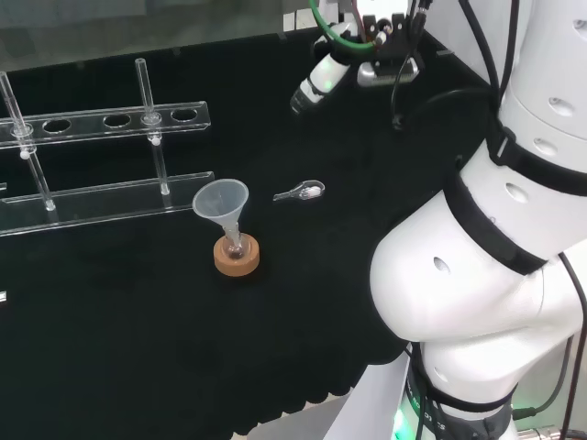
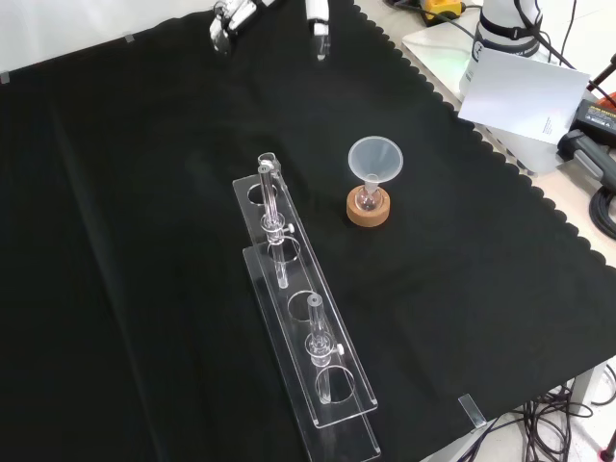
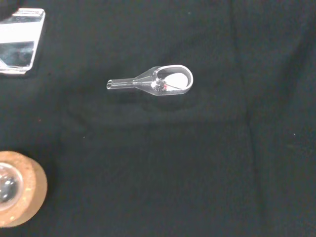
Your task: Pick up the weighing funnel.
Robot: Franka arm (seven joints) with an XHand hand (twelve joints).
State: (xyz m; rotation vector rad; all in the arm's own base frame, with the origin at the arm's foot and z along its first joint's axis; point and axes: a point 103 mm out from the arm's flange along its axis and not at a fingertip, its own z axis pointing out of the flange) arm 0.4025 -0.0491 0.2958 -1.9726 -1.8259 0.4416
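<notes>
The weighing funnel is a small clear scoop with a short stem, lying flat on the black cloth to the right of the big funnel in the head view. The wrist view looks down on the weighing funnel, and a white patch shows inside its scoop. The hand hangs well above the cloth, beyond the weighing funnel and apart from it. At the top of the front view its fingers point down, spread and fairly straight, with nothing between them.
The big funnel stands in a small flask on a cork ring, close to the weighing funnel. A clear test-tube rack lies further left. The cork ring and a rack corner show in the wrist view.
</notes>
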